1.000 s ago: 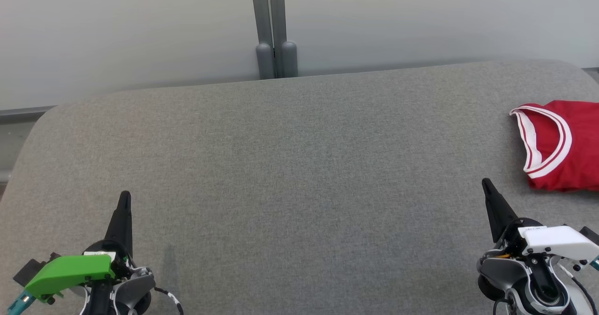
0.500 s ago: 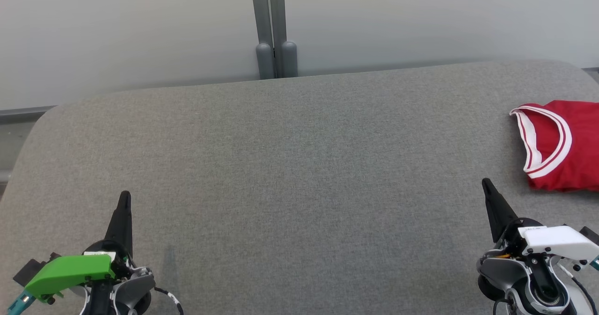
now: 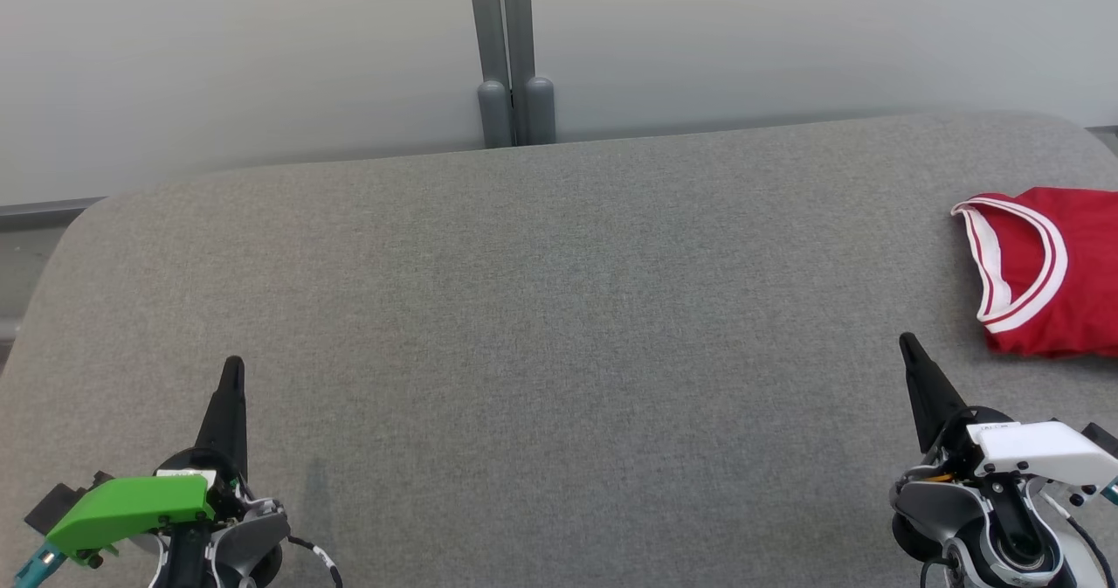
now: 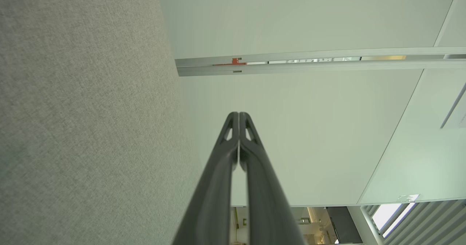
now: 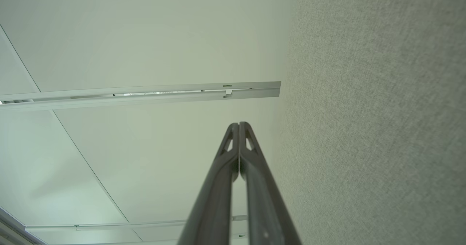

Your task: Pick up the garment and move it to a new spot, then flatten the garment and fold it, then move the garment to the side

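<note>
Both pairs of long dark fingers are pressed tight together and hold nothing. The left fingers [image 3: 229, 413] sit at the near left of the grey fabric-covered bench [image 3: 559, 308], the right fingers [image 3: 926, 391] at the near right, and both point away towards the pale wall [image 3: 262, 64]. Just beyond the right fingers and further right, clear of their tips, the red garment with white striped trim [image 3: 1070, 282] lies flat by the bench's right edge. The head view cuts it off, so I can't judge its long axis; its trimmed opening faces the bench's middle. The right arm is much the nearer, with the left well apart across the bench. The garment looks compact, perhaps already folded.
</note>
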Tool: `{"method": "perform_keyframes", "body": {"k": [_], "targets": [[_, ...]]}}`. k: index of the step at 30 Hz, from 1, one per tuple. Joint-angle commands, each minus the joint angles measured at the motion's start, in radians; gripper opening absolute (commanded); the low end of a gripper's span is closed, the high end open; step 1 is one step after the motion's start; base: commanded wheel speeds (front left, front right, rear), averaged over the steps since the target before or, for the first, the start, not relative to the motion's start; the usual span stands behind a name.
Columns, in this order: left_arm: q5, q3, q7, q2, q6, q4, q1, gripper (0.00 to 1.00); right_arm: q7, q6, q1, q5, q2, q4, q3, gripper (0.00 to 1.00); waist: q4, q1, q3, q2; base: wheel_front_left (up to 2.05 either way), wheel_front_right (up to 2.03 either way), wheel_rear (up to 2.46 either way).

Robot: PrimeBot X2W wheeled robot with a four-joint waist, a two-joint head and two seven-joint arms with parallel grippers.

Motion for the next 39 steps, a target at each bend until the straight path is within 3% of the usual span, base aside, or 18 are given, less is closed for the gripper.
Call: {"method": "perform_keyframes", "body": {"k": [1, 39], "targets": [[0.000, 0.003, 0.004, 0.007, -0.004, -0.002, -0.013, 0.00, 0.003, 0.001, -0.005, 0.007, -0.001, 0.002, -0.001, 0.00, 0.000, 0.0000, 0.000, 0.0000, 0.00, 0.00, 0.00], [0.000, 0.003, 0.004, 0.007, -0.004, -0.002, -0.013, 0.00, 0.003, 0.001, -0.005, 0.007, -0.001, 0.002, -0.001, 0.00, 0.000, 0.0000, 0.000, 0.0000, 0.00, 0.00, 0.00]]}}
